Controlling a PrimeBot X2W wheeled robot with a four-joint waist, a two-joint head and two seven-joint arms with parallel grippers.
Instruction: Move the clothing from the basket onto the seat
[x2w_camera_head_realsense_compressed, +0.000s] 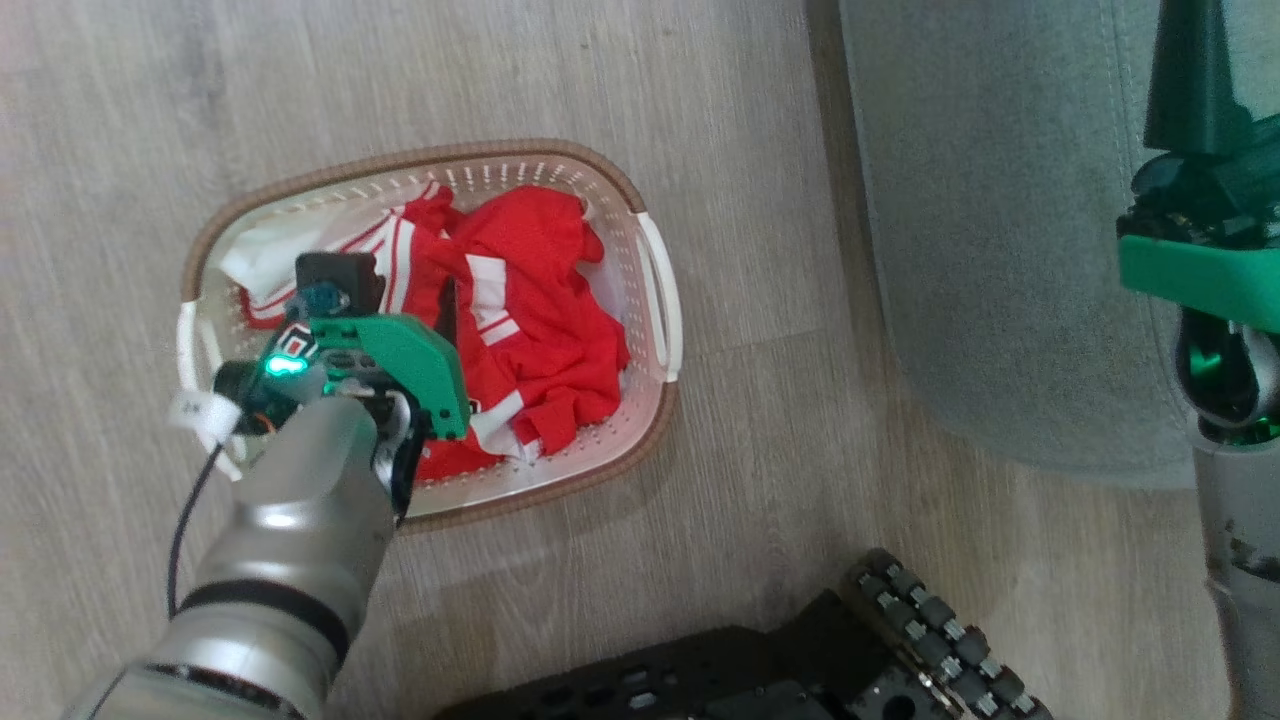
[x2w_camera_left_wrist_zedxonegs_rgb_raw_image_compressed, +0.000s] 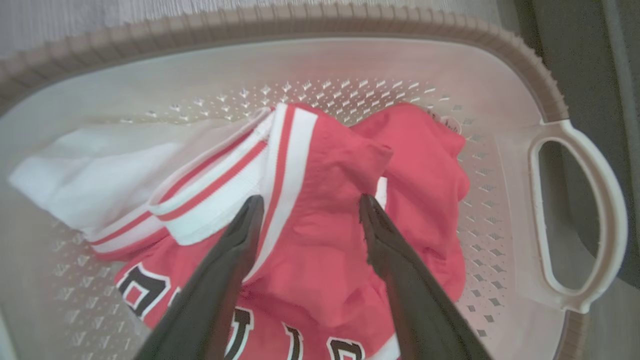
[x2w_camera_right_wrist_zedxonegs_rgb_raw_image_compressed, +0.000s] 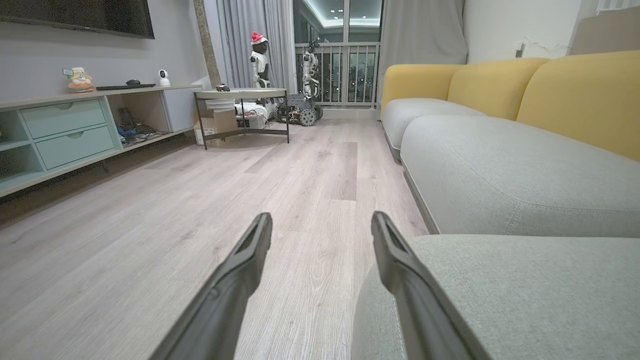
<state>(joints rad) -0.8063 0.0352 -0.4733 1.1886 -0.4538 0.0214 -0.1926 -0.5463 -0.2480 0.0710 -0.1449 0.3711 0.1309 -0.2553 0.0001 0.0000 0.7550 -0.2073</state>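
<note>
A: Quick, where's the clothing (x2w_camera_head_realsense_compressed: 540, 300)?

B: In the basket (x2w_camera_head_realsense_compressed: 420, 160), all of it. A red heap with white stripes, bunched toward the side nearest the seat (x2w_camera_head_realsense_compressed: 1000, 250). White fabric lies at the far end.

A: And the basket?

B: On the wood floor (x2w_camera_head_realsense_compressed: 600, 80), near the seat's edge but apart from it. One white handle (x2w_camera_head_realsense_compressed: 665, 290) faces the seat.

A: Left gripper (x2w_camera_left_wrist_zedxonegs_rgb_raw_image_compressed: 310, 200)?

B: Down inside the basket, over the heap. Its fingers are spread wide, with a fold of red cloth lying between the tips. It has hold of nothing. I can't tell whether the tips touch the cloth.

A: Any lettering?

B: Yes, dark letters with white outlines on the jersey (x2w_camera_left_wrist_zedxonegs_rgb_raw_image_compressed: 300, 280), low in the left wrist view, under the fingers.

A: Right gripper (x2w_camera_right_wrist_zedxonegs_rgb_raw_image_compressed: 321, 216)?

B: It's up at the seat's corner, level with the cushion top. Its fingers are parted about as wide and hold nothing. One finger is over the grey cushion, the other over the floor.

A: Anything on the seat?

B: I see bare fabric and a stitched seam.
</note>
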